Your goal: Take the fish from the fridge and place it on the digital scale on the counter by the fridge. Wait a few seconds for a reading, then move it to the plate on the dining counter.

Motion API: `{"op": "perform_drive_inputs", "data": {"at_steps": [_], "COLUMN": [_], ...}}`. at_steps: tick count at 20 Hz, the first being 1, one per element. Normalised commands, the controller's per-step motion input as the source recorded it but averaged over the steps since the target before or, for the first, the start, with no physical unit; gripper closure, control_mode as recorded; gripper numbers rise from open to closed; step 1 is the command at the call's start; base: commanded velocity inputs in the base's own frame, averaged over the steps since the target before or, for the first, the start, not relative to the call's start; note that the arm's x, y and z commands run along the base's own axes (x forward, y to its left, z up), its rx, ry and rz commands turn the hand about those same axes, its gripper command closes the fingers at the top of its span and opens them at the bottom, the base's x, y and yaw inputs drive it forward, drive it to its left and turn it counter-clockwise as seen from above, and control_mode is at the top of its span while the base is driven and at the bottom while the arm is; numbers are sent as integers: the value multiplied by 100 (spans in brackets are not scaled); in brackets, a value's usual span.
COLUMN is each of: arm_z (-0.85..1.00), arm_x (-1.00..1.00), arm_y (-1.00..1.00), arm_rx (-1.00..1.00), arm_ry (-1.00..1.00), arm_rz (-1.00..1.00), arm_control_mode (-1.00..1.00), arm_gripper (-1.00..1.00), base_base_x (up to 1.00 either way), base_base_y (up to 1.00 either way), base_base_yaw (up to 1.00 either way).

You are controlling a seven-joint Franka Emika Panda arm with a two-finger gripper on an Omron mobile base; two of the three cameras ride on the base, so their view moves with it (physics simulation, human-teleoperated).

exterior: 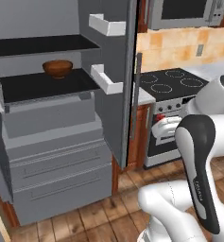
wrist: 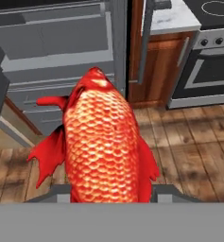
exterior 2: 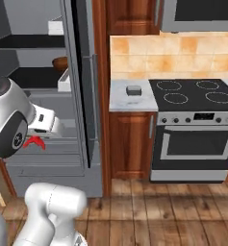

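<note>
At the left of the right base view, the gripper [exterior 2: 34,139] holds the fish [exterior 2: 34,141], fingers clamped on its body, in front of the open fridge [exterior 2: 48,81]. I judge the fish light, stiff and somewhat slick, best gripped mid-body. A brown bowl [exterior: 57,68] sits on a shelf. Right of centre, the digital scale [exterior 2: 133,90] rests on the counter [exterior 2: 122,101]; the fridge door edge [exterior 2: 89,96] stands between.

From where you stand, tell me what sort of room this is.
A home kitchen, rendered in simulation: an open fridge with shelves and drawers, a stove with an oven beside a marble counter, and a microwave above.
</note>
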Motion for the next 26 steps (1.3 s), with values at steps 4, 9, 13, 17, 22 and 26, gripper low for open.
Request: {"op": "perform_drive_inputs", "data": {"at_steps": [4,9,13,17,22,26], "arm_z": [0,0,0,0,0,0], "arm_x": [0,0,0,0,0,0], "arm_y": [0,0,0,0,0,0], "arm_rx": [0,0,0,0,0,0], "arm_ry": [0,0,0,0,0,0], "arm_rz": [0,0,0,0,0,0], "arm_control_mode": [100,100,100,100,100,100], "arm_gripper": [100,100,100,100,100,100], "base_base_x": [29,42,54,67,68,69], "base_base_y": [-100,-94,-75,-64,-41,3], "base_base_yaw": [8,18,18,17,12,12]}}
